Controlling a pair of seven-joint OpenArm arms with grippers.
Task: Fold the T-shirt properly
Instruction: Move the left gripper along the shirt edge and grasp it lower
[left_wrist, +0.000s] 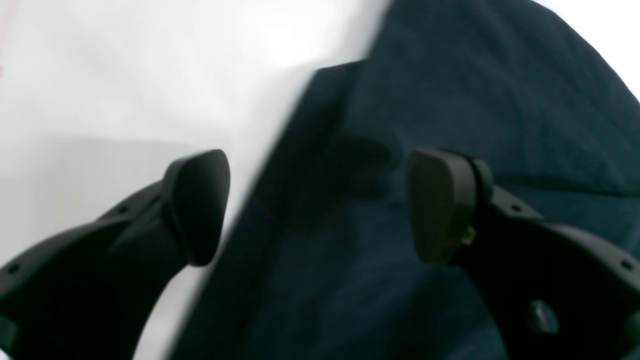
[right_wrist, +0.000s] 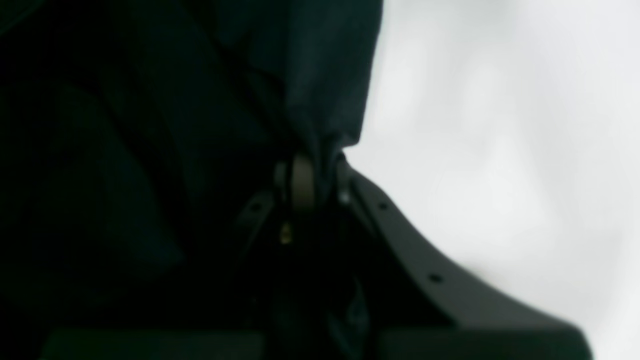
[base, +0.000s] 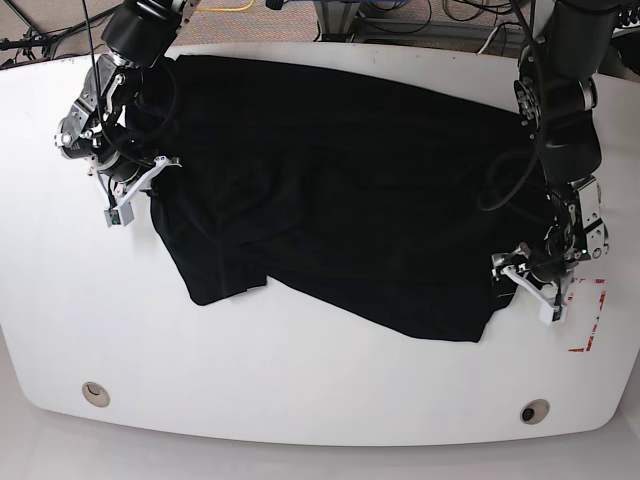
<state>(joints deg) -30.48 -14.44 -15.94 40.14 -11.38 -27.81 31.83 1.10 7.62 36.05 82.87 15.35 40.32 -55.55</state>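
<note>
Two grippers are working opposite sides of the T-shirt (base: 340, 190), which is lying spread but rumpled across the far half of the white table (base: 300, 380), reaching from near its far left corner toward its right edge, with a lobe of cloth drooping toward the middle. The right gripper (right_wrist: 312, 172) is clenching a pinch of the black fabric near the table's far left corner; its wrist view is showing cloth bunching up out of the closed pads, likely so that side can be lifted and carried over for a fold. The left gripper (left_wrist: 320, 205) is standing released at the shirt's edge near the table's right edge, one fingertip (left_wrist: 200, 205) over bare table and the other over cloth, so the hem is running between them, apparently lined up for a grasp not yet made. In the base view both arms are reaching in from the far edge, wrists bending downward, claws low at the cloth. Red tape marks (base: 590, 320) are lying just beside the left gripper.
</note>
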